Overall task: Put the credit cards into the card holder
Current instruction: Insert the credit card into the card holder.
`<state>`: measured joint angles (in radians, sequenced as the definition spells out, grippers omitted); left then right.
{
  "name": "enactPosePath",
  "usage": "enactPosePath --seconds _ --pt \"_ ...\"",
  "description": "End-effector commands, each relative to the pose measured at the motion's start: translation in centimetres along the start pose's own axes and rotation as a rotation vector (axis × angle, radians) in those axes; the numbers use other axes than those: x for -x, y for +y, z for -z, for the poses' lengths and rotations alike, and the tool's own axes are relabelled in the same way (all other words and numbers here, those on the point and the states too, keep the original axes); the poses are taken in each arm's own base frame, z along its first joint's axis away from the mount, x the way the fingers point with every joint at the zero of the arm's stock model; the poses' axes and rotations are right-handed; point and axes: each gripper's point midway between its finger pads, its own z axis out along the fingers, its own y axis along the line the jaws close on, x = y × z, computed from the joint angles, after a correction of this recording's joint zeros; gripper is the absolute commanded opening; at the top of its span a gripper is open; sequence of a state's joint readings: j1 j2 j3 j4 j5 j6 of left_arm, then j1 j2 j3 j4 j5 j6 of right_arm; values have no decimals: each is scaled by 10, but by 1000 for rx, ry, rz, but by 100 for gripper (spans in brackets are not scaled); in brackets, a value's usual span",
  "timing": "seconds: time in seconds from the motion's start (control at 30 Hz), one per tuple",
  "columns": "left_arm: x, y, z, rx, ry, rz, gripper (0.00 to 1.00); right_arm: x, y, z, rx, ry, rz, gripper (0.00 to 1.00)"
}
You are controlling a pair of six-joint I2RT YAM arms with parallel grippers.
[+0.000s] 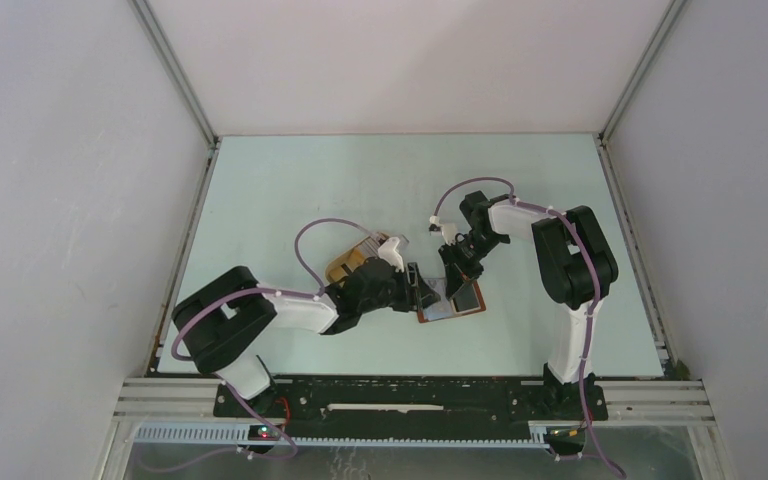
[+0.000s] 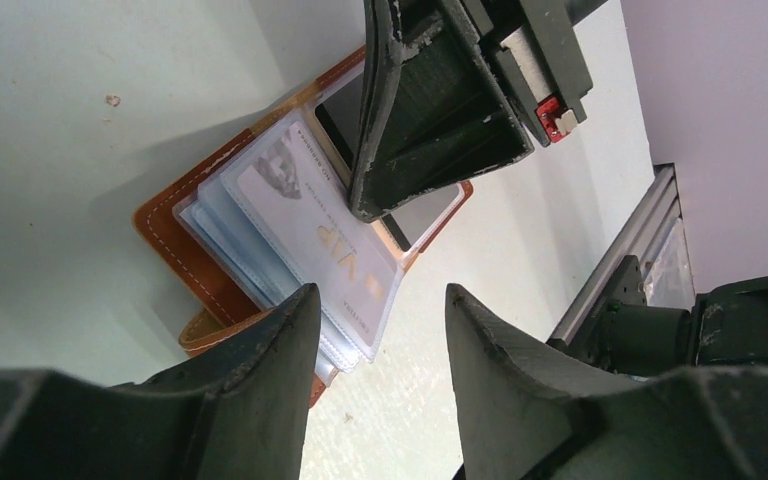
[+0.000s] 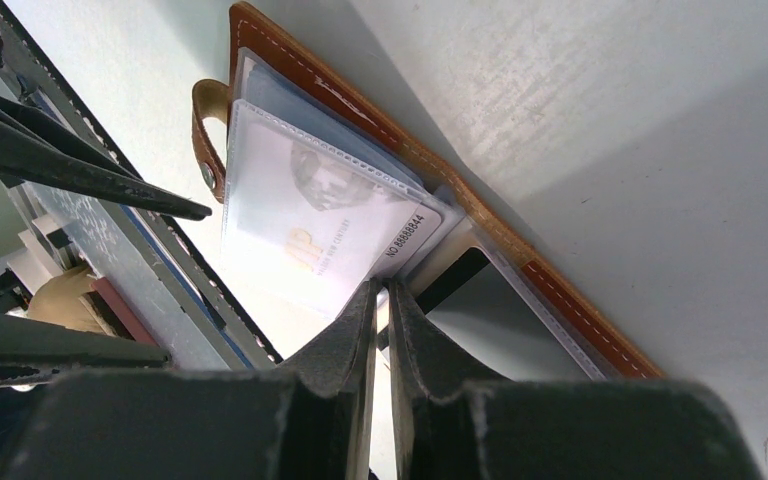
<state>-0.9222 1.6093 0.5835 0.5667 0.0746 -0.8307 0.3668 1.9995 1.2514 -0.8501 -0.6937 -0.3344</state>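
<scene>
card holder point(image 1: 452, 306) open flat, mid-counter toward near edge | white card point(image 3: 320, 220) in top sleeve | left gripper point(image 2: 380, 300) fingers apart at its edge | right gripper point(image 3: 381, 292) fingers together, tips at fold

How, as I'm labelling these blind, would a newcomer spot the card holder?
On the pale green table, look near the middle, where the left pincer and right pincer meet. The card holder lies open there. Unlike the tan tray nearby, it is reddish-brown stitched leather with clear sleeves, a white card uppermost.
</scene>
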Motion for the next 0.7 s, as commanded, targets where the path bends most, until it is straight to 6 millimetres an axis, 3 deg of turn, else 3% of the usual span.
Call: enactPosePath --seconds 0.0,0.67 --pt "10 -5 5 -15 -35 1 54 6 -11 1 -41 -3 23 17" --pt "6 0 -6 -4 -14 8 53 6 -10 1 -36 -2 24 17"
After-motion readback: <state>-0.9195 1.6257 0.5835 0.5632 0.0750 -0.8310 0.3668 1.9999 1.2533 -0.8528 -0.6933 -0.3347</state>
